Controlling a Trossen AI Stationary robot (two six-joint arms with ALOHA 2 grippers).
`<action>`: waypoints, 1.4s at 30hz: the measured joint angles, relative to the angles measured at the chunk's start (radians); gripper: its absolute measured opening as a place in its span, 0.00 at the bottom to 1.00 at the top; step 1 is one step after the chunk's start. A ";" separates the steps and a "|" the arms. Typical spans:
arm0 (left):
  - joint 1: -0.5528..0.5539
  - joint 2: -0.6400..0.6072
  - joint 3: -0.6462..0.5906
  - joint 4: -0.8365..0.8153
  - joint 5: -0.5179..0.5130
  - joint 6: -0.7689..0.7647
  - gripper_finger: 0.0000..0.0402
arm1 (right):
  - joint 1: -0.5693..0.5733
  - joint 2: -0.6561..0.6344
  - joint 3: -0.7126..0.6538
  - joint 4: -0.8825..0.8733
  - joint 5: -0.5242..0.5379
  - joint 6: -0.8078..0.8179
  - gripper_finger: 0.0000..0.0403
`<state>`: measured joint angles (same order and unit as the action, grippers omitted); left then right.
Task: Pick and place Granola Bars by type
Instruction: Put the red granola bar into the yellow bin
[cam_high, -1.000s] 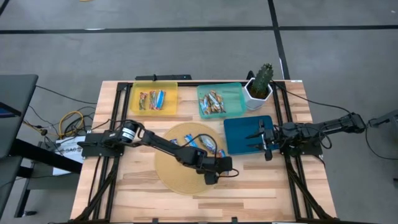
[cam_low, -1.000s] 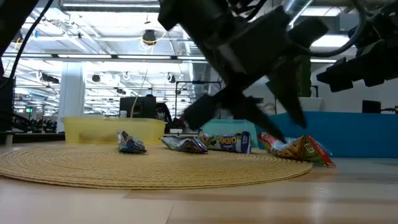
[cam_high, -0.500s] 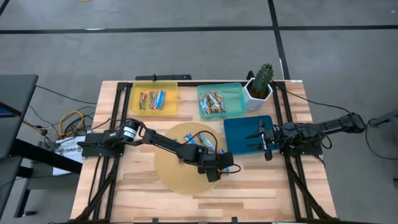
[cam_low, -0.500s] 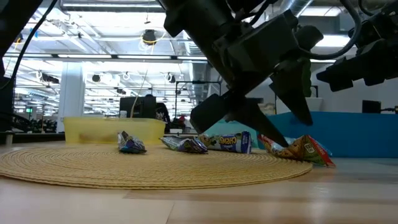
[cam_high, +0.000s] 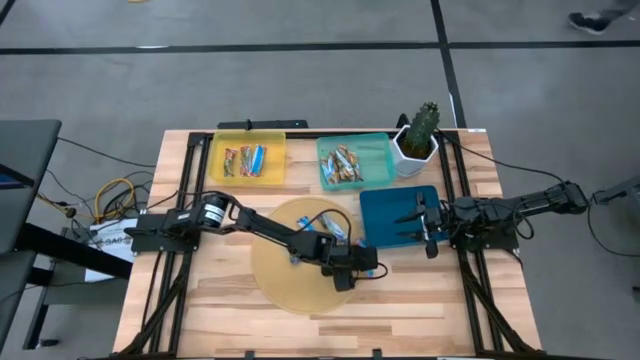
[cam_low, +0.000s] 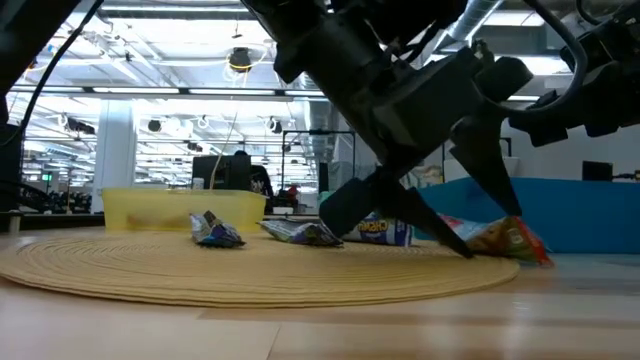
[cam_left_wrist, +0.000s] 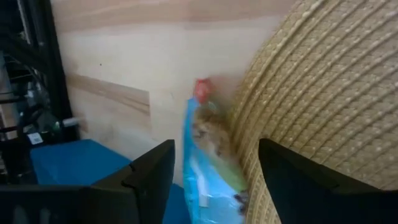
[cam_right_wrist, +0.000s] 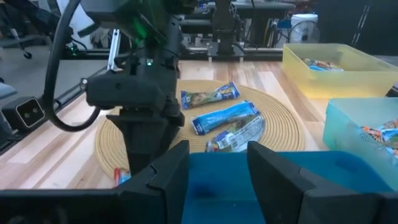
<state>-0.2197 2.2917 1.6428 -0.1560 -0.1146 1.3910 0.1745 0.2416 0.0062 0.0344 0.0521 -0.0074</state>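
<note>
Blue-edged granola bar (cam_left_wrist: 208, 163), red tip, crinkled wrapper

No text can be read with certainty. In the low view, light yellowish lettering is seen on the dark-blue panel of a blue-and-white shiny wrapped bar (cam_low: 385, 231) lying on the round woven straw mat (cam_low: 200, 272), but the word is only partly in view and cannot be made out. Printed marks are carried by the orange-and-green wrapped bar (cam_low: 510, 240) at the mat's edge and by the blue wrapped bars (cam_right_wrist: 225, 116) in the right wrist view, yet they are too small to be read. A small white label (cam_left_wrist: 34, 137) on the black frame in the left wrist view is likewise illegible.
</note>
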 joint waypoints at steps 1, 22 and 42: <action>0.002 0.000 0.000 -0.002 0.001 0.001 0.56 | 0.000 0.000 0.000 -0.003 0.000 0.000 0.38; 0.011 0.000 0.000 -0.036 0.048 -0.053 0.10 | 0.000 0.000 0.000 -0.004 0.000 0.000 0.38; -0.024 -0.001 -0.001 -0.037 -0.156 -0.176 0.00 | 0.000 0.000 0.000 -0.004 0.000 0.000 0.38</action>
<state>-0.2440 2.2912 1.6417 -0.1932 -0.2701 1.2148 0.1742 0.2420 0.0063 0.0299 0.0517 -0.0071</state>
